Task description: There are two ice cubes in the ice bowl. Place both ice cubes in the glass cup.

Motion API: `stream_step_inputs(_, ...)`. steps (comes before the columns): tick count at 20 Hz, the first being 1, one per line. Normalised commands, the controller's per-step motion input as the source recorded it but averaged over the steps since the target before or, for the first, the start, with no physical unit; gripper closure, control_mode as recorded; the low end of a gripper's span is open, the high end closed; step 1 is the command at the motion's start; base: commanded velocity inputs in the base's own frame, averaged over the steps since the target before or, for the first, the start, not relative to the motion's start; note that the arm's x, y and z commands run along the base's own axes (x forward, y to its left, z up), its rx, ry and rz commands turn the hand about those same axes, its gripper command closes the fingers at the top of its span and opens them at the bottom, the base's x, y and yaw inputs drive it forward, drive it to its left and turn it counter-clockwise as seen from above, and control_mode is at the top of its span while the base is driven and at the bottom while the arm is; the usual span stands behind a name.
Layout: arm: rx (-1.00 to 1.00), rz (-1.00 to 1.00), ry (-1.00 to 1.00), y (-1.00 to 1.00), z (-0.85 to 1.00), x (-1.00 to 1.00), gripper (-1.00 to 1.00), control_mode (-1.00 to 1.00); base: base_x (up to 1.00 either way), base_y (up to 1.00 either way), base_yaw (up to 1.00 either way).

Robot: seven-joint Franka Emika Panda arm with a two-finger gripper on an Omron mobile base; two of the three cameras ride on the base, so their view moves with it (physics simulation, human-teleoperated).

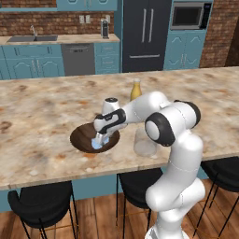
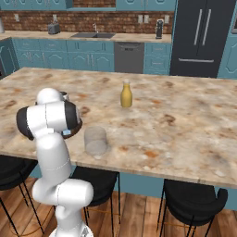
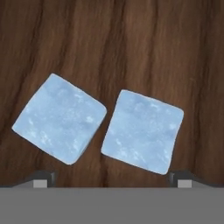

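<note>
Two pale blue ice cubes lie side by side on the wood grain of the ice bowl (image 3: 131, 39): one (image 3: 60, 118) to the left and one (image 3: 143, 130) to the right in the hand view. My gripper (image 3: 111, 180) hovers close above them, open, its fingertips (image 3: 43, 178) far apart at the bottom of that view with nothing between them. In the left base view the gripper (image 1: 101, 138) reaches down into the dark-brown ice bowl (image 1: 81, 137), where pale blue ice (image 1: 97, 145) shows. The clear glass cup (image 1: 144, 142) stands just right of the bowl, also visible as the glass cup (image 2: 96, 140) beside my arm.
A yellow bottle (image 1: 136, 89) with a white cap stands behind the bowl, seen too as the bottle (image 2: 126, 94) on the marble island counter (image 2: 185, 129). My white-grey wrist is above the bowl. Black stools (image 1: 42, 205) sit under the counter's near edge.
</note>
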Motion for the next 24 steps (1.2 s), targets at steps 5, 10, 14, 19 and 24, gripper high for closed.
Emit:
stream_step_inputs(5, -0.01, 0.12, -0.02, -0.02, -0.05, 0.08, -1.00, -1.00, 0.00, 0.00, 0.00)
stream_step_inputs(10, -0.01, 0.01, -0.03, 0.00, 0.00, 0.25, -1.00, -1.00, 0.00, 0.00, 0.00)
stream_step_inputs(14, -0.08, 0.00, -0.08, 0.03, -0.04, 0.09, -1.00, -1.00, 0.00, 0.00, 0.00)
stream_step_inputs(19, -0.01, 0.00, 0.01, 0.02, -0.13, 0.00, -1.00, -1.00, 0.00, 0.00, 0.00)
stream_step_inputs(24, 0.00, 0.00, 0.00, 0.01, -0.10, 0.07, -1.00, -1.00, 0.00, 0.00, 0.00)
